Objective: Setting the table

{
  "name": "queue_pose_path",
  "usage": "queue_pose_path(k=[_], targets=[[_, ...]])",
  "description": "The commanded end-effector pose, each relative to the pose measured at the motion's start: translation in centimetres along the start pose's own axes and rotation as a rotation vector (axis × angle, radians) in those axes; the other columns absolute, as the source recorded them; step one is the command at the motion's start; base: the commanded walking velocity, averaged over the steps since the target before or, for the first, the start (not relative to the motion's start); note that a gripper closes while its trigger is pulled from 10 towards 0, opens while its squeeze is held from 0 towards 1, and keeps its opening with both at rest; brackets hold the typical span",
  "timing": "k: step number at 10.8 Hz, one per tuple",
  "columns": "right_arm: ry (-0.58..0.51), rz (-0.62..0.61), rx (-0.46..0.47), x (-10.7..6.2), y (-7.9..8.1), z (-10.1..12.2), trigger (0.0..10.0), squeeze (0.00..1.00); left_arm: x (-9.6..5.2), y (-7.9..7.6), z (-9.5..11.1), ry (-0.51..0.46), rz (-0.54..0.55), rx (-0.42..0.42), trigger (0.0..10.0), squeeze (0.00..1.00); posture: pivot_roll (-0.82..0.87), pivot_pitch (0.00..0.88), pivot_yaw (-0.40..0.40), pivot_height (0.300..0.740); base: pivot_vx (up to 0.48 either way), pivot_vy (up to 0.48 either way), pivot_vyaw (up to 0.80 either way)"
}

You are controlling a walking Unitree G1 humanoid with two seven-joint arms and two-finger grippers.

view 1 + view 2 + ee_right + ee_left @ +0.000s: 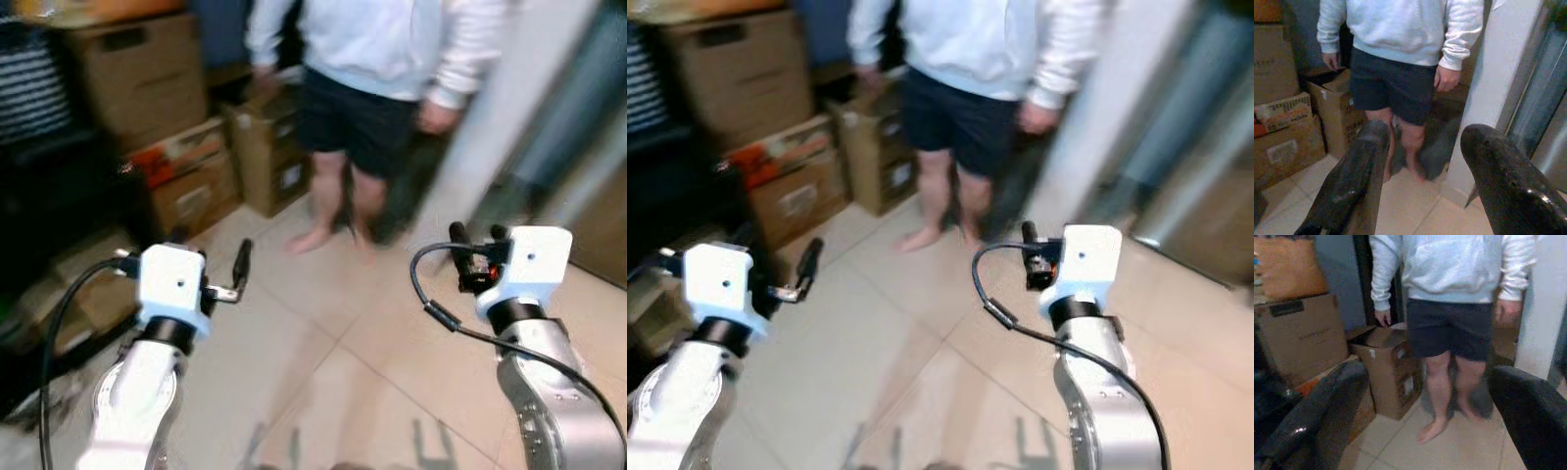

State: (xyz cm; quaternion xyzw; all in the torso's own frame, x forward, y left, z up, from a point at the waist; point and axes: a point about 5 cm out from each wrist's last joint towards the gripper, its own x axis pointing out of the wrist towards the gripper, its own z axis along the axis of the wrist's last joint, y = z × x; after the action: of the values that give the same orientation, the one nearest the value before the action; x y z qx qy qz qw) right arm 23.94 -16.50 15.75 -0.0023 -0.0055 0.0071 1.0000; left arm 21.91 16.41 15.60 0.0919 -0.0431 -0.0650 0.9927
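So no tableware or table is seen, handling and hold stay unjudged, and the left gripper (227,269) and right gripper (477,245), both spread and empty, are held toward a person (377,78) at twelve o'clock.

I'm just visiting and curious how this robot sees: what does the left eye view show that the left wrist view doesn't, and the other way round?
The left eye view alone shows both silver arms above the pale tiled floor, with the left gripper and the right gripper raised and holding nothing. The left wrist view alone looks close along the left gripper's two black fingers, spread apart, and shows an orange-brown cushion on top of a box. Both show the barefoot person in a pale sweatshirt and dark shorts and the stacked brown cardboard boxes.
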Motion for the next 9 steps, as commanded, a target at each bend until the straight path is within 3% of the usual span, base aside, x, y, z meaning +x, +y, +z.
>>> queue_pose_path(k=[1,3,4,5,7,9], targets=[[0.008,-0.025,-0.023,-0.3,-0.7,0.1,10.0,0.00,0.4,-0.5,0.0,0.011,-0.026,0.006,10.0,0.00,0.02,0.000,-0.088,0.740,0.000,0.480,-0.80],[0.065,-0.062,-0.019,-0.3,-1.2,-0.2,10.0,0.00,1.2,0.1,0.2,0.015,0.015,0.026,10.0,0.00,0.03,0.000,-0.082,0.740,0.000,0.480,-0.80],[0.066,-0.053,-0.012,-0.2,-1.1,-0.1,10.0,0.00,1.0,0.5,-0.1,0.041,0.040,0.042,10.0,0.00,0.04,0.000,-0.102,0.740,0.000,0.480,-0.80],[0.077,-0.064,0.055,0.1,-1.2,-0.2,10.0,0.00,0.7,1.0,-0.2,0.057,0.072,0.047,10.0,0.00,0.05,0.000,-0.121,0.740,0.000,0.480,-0.80],[0.095,-0.070,0.062,0.1,-1.3,-0.3,10.0,0.00,0.7,1.4,-0.2,0.067,0.094,0.039,10.0,0.00,0.04,0.000,-0.113,0.740,0.000,0.480,-0.80],[0.088,-0.099,0.068,-0.2,-1.4,0.1,10.0,0.00,1.0,1.0,-0.2,0.087,0.041,-0.028,10.0,0.00,0.03,0.000,-0.104,0.740,0.000,0.000,-0.80]])
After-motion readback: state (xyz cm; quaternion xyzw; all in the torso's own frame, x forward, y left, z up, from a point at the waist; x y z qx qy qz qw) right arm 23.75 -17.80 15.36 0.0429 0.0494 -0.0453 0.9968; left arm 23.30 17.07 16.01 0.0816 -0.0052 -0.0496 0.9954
